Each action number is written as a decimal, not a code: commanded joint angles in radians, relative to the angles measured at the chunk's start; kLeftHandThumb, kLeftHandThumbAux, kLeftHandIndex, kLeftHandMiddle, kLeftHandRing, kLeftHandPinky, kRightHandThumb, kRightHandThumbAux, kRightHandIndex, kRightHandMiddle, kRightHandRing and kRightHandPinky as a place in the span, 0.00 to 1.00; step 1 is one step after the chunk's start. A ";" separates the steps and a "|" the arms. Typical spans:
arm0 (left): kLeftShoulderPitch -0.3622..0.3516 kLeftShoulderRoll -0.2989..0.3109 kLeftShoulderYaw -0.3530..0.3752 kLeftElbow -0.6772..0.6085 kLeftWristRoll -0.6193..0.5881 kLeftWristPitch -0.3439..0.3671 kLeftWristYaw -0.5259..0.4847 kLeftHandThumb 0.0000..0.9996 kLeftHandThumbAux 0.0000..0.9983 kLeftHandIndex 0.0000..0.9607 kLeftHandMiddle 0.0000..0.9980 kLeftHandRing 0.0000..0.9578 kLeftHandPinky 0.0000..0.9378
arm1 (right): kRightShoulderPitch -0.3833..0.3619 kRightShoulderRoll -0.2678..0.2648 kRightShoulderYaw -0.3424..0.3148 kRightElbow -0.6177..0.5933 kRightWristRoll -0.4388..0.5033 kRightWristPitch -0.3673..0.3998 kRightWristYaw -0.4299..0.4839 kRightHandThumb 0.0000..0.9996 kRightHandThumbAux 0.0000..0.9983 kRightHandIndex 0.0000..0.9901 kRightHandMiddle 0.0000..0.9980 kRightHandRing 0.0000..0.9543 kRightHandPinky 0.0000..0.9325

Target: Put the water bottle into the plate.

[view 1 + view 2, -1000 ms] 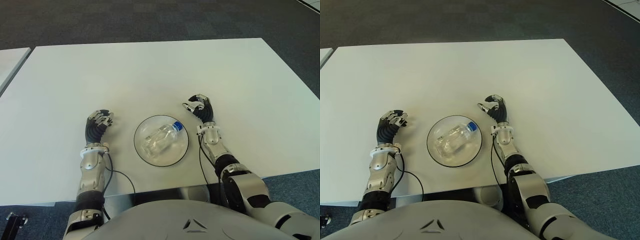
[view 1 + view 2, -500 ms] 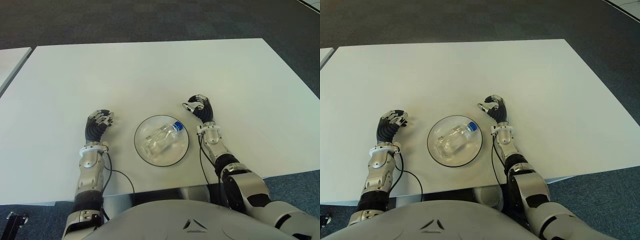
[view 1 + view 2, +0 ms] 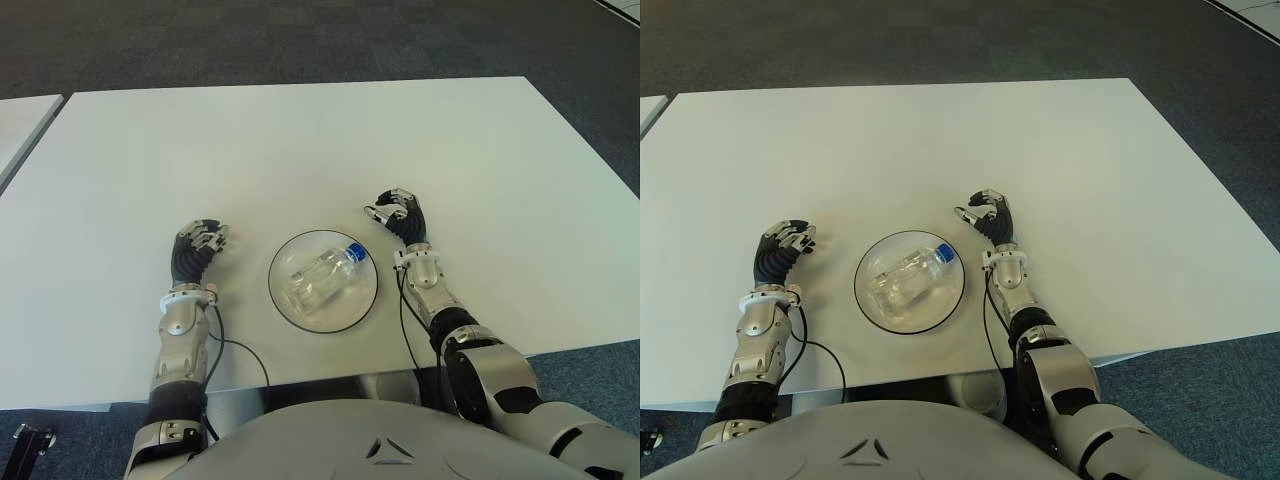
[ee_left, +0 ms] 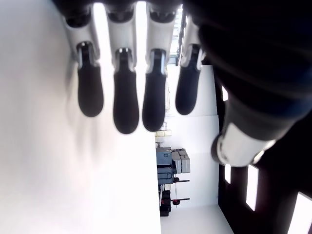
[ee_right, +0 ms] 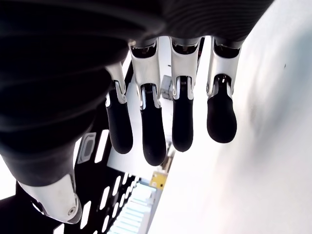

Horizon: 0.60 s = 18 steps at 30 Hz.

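I see the water bottle (image 3: pixel 325 276) lying on its side inside the plate (image 3: pixel 288 303) at lower centre of the table (image 3: pixel 300 150), so my left hand (image 3: pixel 196 250) and right hand (image 3: pixel 402 217) flank it, fingers loosely curled, holding nothing.

Both forearms reach up from the bottom edge of the eye views. The left hand (image 3: pixel 196 246) sits lower left of centre, the right hand (image 3: pixel 401 215) right of centre — each with fingers (image 4: pixel 126 100) loosely curled, holding nothing.
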 commanded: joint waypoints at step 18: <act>0.009 -0.003 -0.011 0.009 0.011 -0.019 0.003 0.83 0.68 0.43 0.48 0.57 0.56 | -0.009 0.001 -0.007 0.002 0.011 -0.007 0.011 0.71 0.73 0.44 0.69 0.73 0.75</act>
